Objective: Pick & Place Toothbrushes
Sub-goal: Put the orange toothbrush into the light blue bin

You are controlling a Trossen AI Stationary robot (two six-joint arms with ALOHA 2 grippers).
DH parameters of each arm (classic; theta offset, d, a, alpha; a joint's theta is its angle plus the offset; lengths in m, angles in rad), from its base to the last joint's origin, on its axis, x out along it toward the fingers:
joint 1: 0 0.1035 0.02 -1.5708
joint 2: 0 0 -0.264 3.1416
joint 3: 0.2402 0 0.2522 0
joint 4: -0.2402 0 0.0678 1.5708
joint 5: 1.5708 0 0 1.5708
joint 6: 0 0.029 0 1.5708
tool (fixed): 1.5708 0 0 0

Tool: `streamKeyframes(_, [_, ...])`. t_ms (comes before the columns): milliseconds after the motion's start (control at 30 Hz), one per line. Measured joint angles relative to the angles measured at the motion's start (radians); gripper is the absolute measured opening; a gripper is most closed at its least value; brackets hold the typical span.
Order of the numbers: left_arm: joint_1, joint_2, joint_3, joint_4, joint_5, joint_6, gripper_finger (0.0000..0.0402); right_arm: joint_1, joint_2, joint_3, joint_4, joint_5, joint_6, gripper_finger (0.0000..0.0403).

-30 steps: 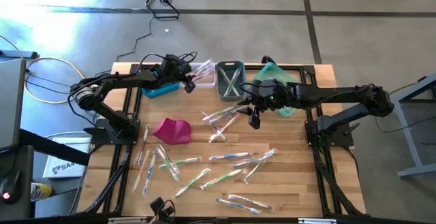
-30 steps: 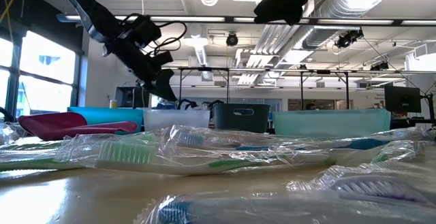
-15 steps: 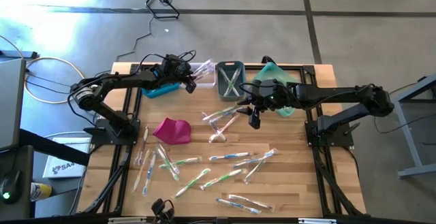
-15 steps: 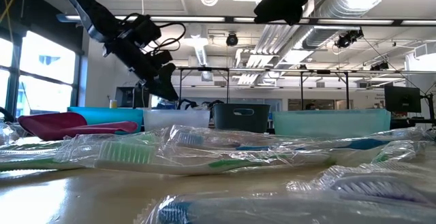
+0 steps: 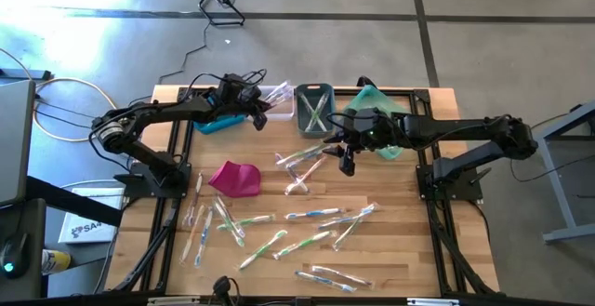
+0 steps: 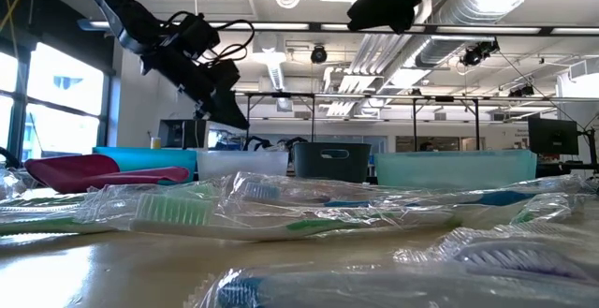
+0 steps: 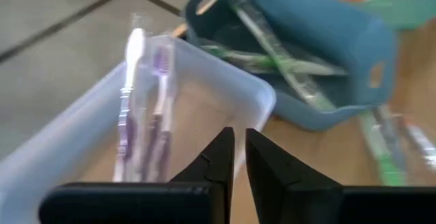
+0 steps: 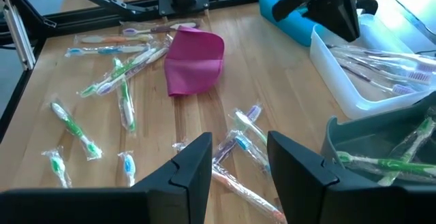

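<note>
Left pincer (image 7: 238,157): poised above the clear bin (image 7: 82,135) at the far edge of the tabletop (image 5: 390,250), its two dark fingers drawn nearly together with only a thin slit between them and nothing held. Directly ahead of its tips, inside the clear bin, lie a few wrapped toothbrushes with purple handles (image 7: 153,108), side by side against the bin's wall. Just beyond the clear bin on the pincer's far side stands the grey bin (image 7: 327,54), which contains two green-handled toothbrushes (image 7: 286,64) lying crossed. In the high view the same pincer (image 5: 261,115) hangs over the near corner of the clear bin (image 5: 279,101), with the blue bin (image 5: 216,122) just behind it toward the arm.

Right pincer (image 8: 235,157): raised above the tabletop near the grey bin (image 5: 314,109), fingers partly open and empty. Below and ahead of it lies a small cluster of wrapped toothbrushes (image 8: 238,142) on the wood; further ahead rests the magenta pouch (image 8: 194,60), and beyond that a loose scatter of green- and blue-handled toothbrushes (image 8: 122,81). The teal bin (image 5: 376,111) sits behind this pincer (image 5: 348,160), under its arm.

Remaining toothbrushes (image 5: 279,241) lie spread across the near half of the tabletop, well apart from both pincers.
</note>
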Motion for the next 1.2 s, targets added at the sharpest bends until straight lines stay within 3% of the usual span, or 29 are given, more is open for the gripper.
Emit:
streamKeyframes(433, [-0.009, -0.025, -0.001, 0.018, 0.022, -0.052, 0.0028, 0.0, 0.0, 0.0, 0.0, 0.0, 0.002, 0.0134])
streamKeyframes(667, [-0.056, -0.137, -0.07, 0.024, 0.037, 0.0, 0.0028, 0.0, 0.0, 0.0, 0.0, 0.0, 0.007, 0.0134])
streamKeyframes(1033, [-0.242, -0.349, -0.239, 0.204, 0.003, 0.024, 0.0028, 0.0, 0.0, 0.0, 0.0, 0.0, 0.008, 0.0134])
streamKeyframes(1200, [-0.345, -0.416, -0.259, 0.21, -0.017, 0.024, 0.0028, 0.0, 0.0, 0.0, 0.0, -0.003, 0.007, 0.0134])
